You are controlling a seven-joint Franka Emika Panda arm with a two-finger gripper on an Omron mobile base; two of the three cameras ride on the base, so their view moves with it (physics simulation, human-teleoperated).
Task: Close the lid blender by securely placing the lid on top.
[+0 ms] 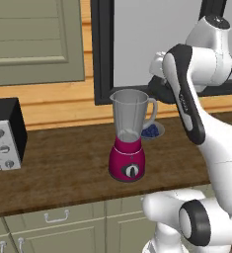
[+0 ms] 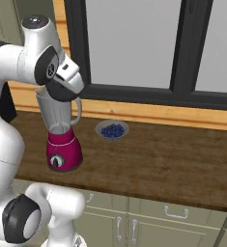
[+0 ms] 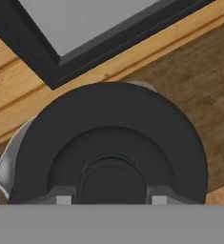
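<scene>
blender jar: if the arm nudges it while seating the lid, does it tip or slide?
Probably tip-prone: the blender is tall, its clear jar widening toward the rim above a small magenta base. The jar looks empty, so likely light and easy to shove along the smooth counter. The lid, held in the gripper, looks rigid.

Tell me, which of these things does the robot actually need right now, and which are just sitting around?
Needed for the job:
- blender, jar open on top
- lid, dark round disc held in the gripper

Just sitting around:
- bowl of blueberries on the counter beside the blender
- toaster oven at the counter's far left
</scene>
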